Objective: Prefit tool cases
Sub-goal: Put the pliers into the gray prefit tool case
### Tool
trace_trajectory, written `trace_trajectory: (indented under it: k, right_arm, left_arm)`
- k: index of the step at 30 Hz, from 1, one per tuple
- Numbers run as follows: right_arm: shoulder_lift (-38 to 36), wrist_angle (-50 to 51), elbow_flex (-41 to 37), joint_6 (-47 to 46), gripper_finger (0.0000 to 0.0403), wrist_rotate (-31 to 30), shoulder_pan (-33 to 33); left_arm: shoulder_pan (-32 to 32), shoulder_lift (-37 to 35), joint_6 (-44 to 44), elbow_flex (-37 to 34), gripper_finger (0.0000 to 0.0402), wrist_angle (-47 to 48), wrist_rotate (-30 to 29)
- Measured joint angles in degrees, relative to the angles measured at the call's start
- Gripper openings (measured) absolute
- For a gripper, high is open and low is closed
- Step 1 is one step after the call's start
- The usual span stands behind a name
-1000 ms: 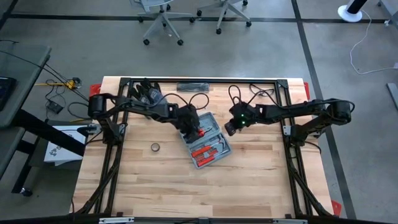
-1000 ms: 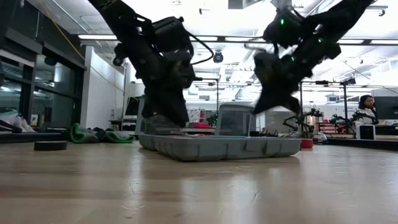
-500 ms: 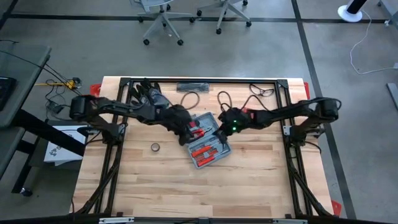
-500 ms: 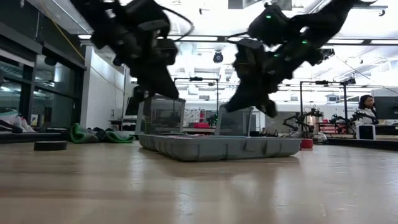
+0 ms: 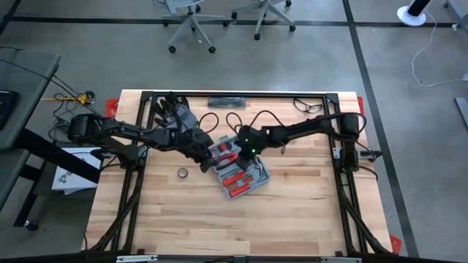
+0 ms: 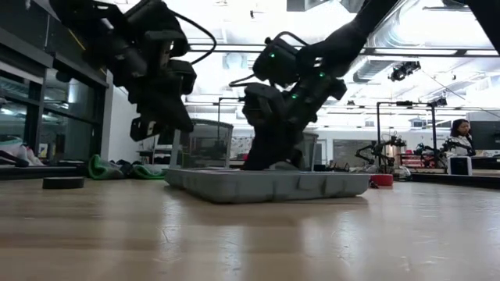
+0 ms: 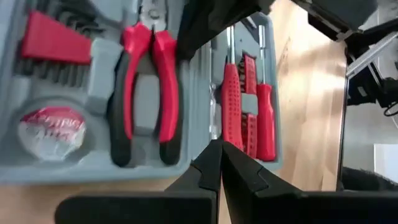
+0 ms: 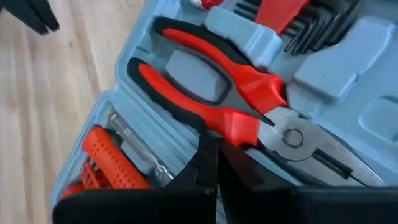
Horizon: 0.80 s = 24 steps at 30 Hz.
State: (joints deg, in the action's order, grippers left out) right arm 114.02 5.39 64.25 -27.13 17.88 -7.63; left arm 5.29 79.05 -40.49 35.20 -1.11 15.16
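The blue-grey tool case (image 5: 247,175) lies open and flat on the table's middle, with red-handled pliers (image 8: 242,118) and red screwdrivers (image 7: 239,93) in its recesses; in the low view it shows as a low tray (image 6: 266,186). My left gripper (image 5: 208,159) is shut and hangs above the case's left edge (image 7: 219,152), raised clear of the table (image 6: 160,125). My right gripper (image 5: 235,148) is shut and reaches down into the case's far half (image 6: 266,156), its tips at the pliers (image 8: 211,146). My right gripper comes at the open case from above, slanting from the table's right. Its shut fingertips stand at the pliers' red handle near the pivot (image 8: 233,121). The fingers themselves hide the spot, so I cannot tell whether they touch. The case lies flat on the table.
A small dark tape roll (image 5: 182,173) lies left of the case. Dark gloves (image 5: 172,109), looped cables (image 5: 227,117) and a flat black item (image 5: 228,101) sit by the far edge. Bare wood stretches along the near side. A person (image 6: 461,136) stands in the room behind.
My right gripper has swept toward the table's left and come down onto the case's far half. My left gripper has drawn back from over the case toward the left and risen. The case has slid slightly toward the left.
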Motion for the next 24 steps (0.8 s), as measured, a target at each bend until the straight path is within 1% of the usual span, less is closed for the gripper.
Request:
trace_trajectory:
  k: [2,6,10,13,16,20,24]
  right_arm:
    - [0.1,-0.5,-0.1,0.1,0.0,0.6,0.1]
    - [-2.8,0.9,-0.6,0.2,0.0,0.4,0.1]
    - [-7.3,1.1,-0.6,1.3,0.0,-2.0,0.5]
    - [-8.5,0.9,-0.5,2.2,0.0,-3.9,0.6]
    - [-7.4,1.7,-0.6,2.8,0.0,-5.0,0.2]
    - [-3.4,2.4,-0.5,2.8,0.0,-4.6,0.1]
    - [-2.1,1.5,-0.3,2.7,0.0,-3.5,-0.2]
  left_arm:
    - [-0.4,0.0,-0.4,0.0,0.0003,-0.3,1.1]
    - [-0.5,0.0,-0.5,0.0,0.0003,-0.3,4.2]
    - [-0.5,-0.3,-1.0,0.0,0.0003,-0.5,4.7]
    - [-0.5,-0.3,-1.0,0.0,0.0003,-0.4,4.6]
    - [-0.5,-0.3,-0.7,0.0,0.0003,-0.1,3.8]
    - [-0.4,-0.3,-0.1,0.0,0.0003,0.3,3.8]
    - [-0.4,-0.3,0.1,0.0,0.0003,1.1,6.2]
